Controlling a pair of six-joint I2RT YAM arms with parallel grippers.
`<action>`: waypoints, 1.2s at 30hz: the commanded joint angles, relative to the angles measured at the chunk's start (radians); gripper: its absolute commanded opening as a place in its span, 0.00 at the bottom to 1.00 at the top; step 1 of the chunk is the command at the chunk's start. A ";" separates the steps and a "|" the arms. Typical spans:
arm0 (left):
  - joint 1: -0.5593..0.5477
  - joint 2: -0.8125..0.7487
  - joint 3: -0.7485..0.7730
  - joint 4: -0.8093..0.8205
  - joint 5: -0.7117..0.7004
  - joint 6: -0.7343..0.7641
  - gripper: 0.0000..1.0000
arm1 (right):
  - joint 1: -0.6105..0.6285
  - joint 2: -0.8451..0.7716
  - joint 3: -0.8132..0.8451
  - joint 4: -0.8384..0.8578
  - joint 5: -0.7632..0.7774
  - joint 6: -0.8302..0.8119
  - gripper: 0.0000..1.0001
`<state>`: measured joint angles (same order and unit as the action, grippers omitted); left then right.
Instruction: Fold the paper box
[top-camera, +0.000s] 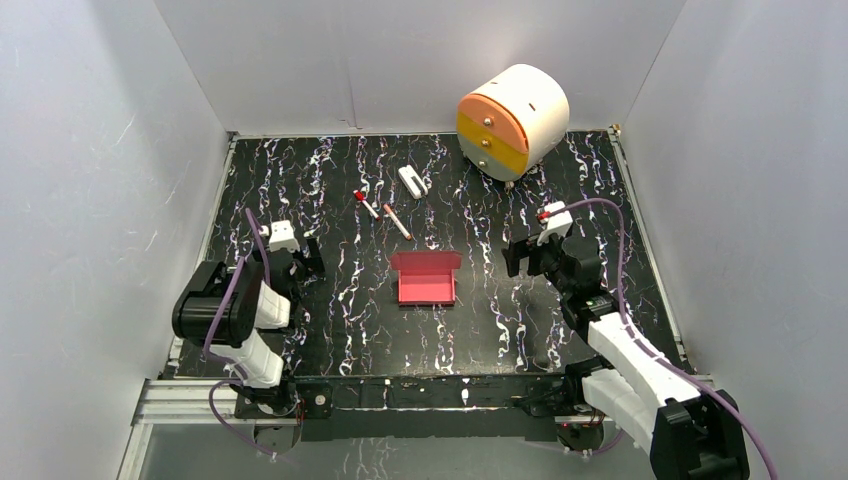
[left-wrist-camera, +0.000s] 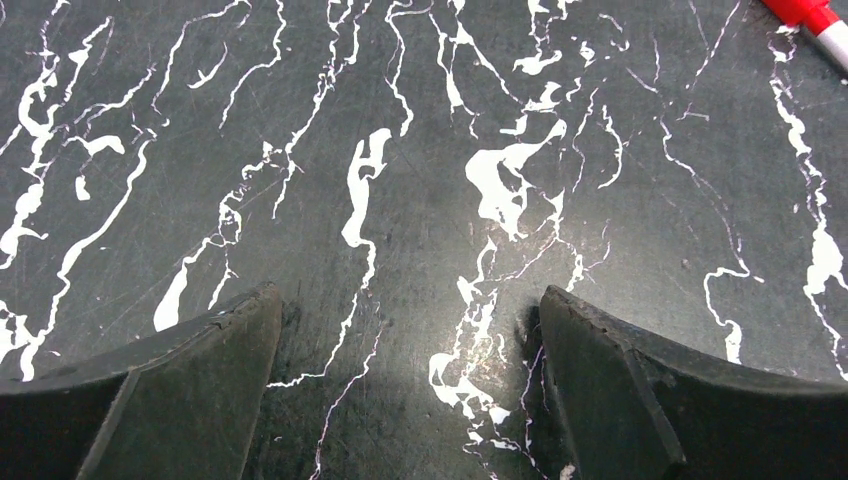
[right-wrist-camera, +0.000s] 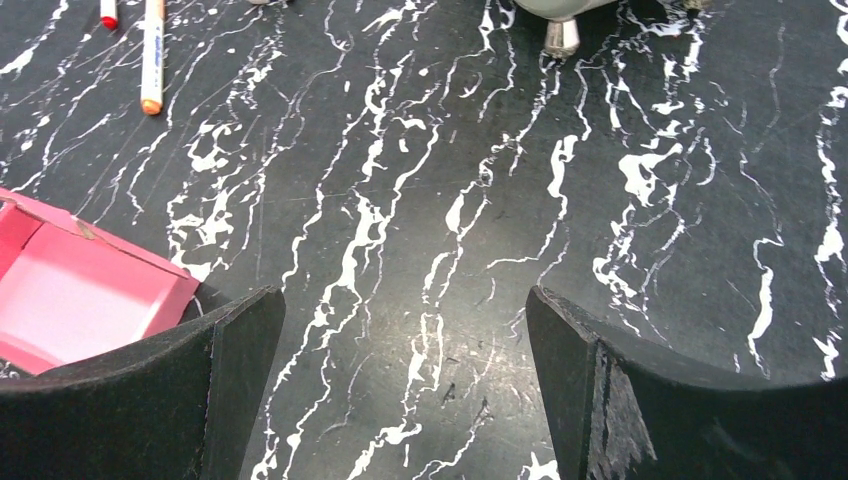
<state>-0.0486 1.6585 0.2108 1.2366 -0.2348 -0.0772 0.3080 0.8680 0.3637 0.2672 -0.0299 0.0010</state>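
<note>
Top view: the paper box (top-camera: 427, 279) lies at frame centre, between the left gripper (top-camera: 308, 258) and the right gripper (top-camera: 516, 256), touching neither. Left wrist view: jaws spread wide over the marbled table (left-wrist-camera: 420, 150), holding nothing. Right wrist view: jaws wide, holding nothing, box at lower left

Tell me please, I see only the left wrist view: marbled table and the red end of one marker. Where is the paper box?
Observer: The paper box lies at the middle of the table, nothing touching it.
Operator: Is the right gripper holding something?
Observer: No, the right gripper is open and empty, near the box's corner.
Operator: Is the box closed?
Observer: No, its top is open, the pink inside showing.
</note>
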 joint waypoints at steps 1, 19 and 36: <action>0.003 -0.086 0.029 -0.011 0.003 0.017 0.98 | -0.004 0.017 0.057 0.067 -0.088 0.002 1.00; -0.051 -0.554 0.228 -0.741 0.246 0.038 0.97 | 0.011 0.110 0.113 0.046 -0.409 -0.067 0.96; -0.224 -0.626 0.304 -1.031 0.531 0.210 0.94 | 0.142 0.274 0.228 -0.041 -0.469 -0.204 0.91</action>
<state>-0.2497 1.0313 0.4599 0.2787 0.1898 0.0685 0.4068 1.1141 0.5240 0.2344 -0.4824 -0.1394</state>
